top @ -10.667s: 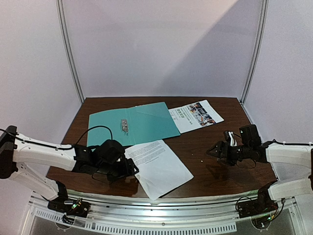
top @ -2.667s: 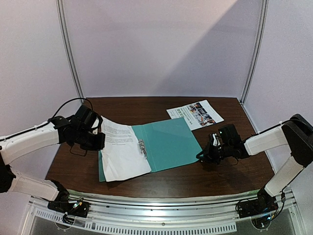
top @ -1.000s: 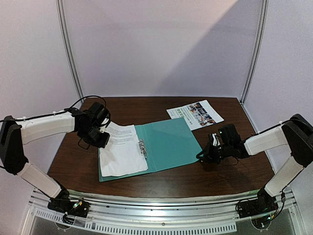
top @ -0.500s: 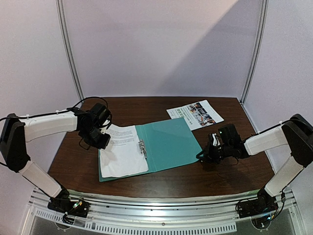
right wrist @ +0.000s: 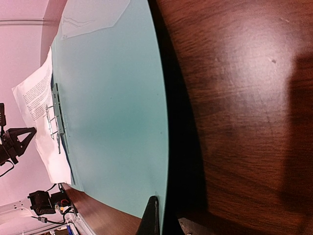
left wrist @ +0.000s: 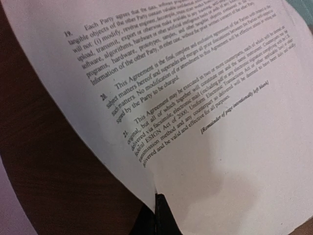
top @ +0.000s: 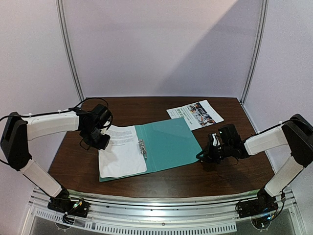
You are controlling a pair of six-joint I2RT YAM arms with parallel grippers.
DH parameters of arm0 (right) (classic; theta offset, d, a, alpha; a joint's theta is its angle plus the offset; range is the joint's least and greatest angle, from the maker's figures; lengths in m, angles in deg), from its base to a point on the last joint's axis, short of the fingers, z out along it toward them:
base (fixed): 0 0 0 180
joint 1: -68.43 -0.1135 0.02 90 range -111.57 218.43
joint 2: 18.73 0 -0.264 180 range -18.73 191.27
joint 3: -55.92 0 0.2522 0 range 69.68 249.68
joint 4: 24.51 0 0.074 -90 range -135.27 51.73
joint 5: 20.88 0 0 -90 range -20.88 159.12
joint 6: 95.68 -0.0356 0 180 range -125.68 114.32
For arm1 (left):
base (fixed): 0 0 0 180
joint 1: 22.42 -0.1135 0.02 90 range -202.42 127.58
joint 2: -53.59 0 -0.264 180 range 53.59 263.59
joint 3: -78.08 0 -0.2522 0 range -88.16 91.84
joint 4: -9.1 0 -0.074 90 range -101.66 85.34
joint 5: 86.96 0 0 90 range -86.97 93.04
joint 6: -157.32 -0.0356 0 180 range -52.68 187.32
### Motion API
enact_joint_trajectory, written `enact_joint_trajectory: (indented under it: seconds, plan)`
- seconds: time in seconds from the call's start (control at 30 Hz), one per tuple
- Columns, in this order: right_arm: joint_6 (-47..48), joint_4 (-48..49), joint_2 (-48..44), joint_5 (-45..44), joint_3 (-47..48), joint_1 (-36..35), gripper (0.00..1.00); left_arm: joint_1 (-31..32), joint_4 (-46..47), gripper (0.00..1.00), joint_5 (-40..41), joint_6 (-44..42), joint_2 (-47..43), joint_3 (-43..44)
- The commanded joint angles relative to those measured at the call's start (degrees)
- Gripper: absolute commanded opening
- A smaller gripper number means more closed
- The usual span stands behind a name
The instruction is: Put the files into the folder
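The teal folder lies open on the table, its metal clip at the spine. One of the files, a plain white text sheet, rests on the folder's left half. My left gripper is shut on that sheet's left edge; in the left wrist view the sheet fills the frame above the pinching left gripper. My right gripper is shut on the folder's right edge, the cover running away from the right gripper. The other file, a colour-photo sheet, lies at the back right.
The dark wooden table ends close to the arm bases at the front. Pale walls and two metal posts close off the back and sides. The left arm's cable loops above the table's back left.
The left gripper has shifted slightly right with the text sheet, which has settled flatter on the folder's left half. The right arm and the folder have not moved.
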Motion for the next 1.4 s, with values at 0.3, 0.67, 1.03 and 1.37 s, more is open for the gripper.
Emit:
enact_joint_trajectory:
  seconds: [0.3,0.67,1.03,1.37]
  plan:
    - [0.4,-5.8,2.3,-0.9,-0.8,-1.3,0.00,-0.6,-0.9,0.10,0.4,1.3,0.8,1.1]
    - [0.9,-6.9,2.4,-1.2,0.1,-1.3,0.00,-0.6,-3.1,0.34,2.0,2.4,-0.8,2.5]
    - [1.3,-10.3,1.3,-3.3,1.3,-1.3,0.08,-0.3,-5.0,0.58,4.0,3.7,-4.1,4.5]
    - [4.3,-19.0,-2.2,-9.2,4.8,-1.3,0.67,4.8,-3.9,0.56,1.6,5.2,-4.5,7.0]
